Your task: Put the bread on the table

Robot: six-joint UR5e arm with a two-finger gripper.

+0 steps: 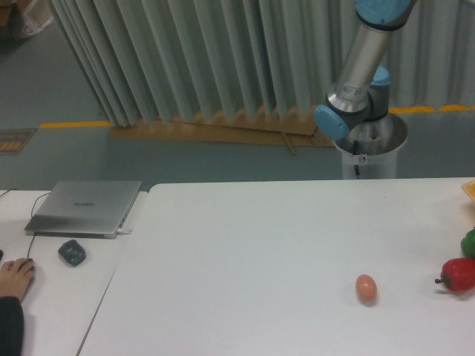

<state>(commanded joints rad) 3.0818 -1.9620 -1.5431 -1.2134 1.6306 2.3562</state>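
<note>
Well, only the arm (365,70) shows at upper right; its jaws are out of frame, bread unseen. Lower right on the white tabletop (252,252): a brown egg (366,288).

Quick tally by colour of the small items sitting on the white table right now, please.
Orange-brown: 1, the egg
Red: 1, a round red item near the right edge
Green: 1, a green item cut off by the right edge
Yellow: 1, a sliver at the right edge, too cropped to identify
Total: 4
No bread shows in this view.
</note>
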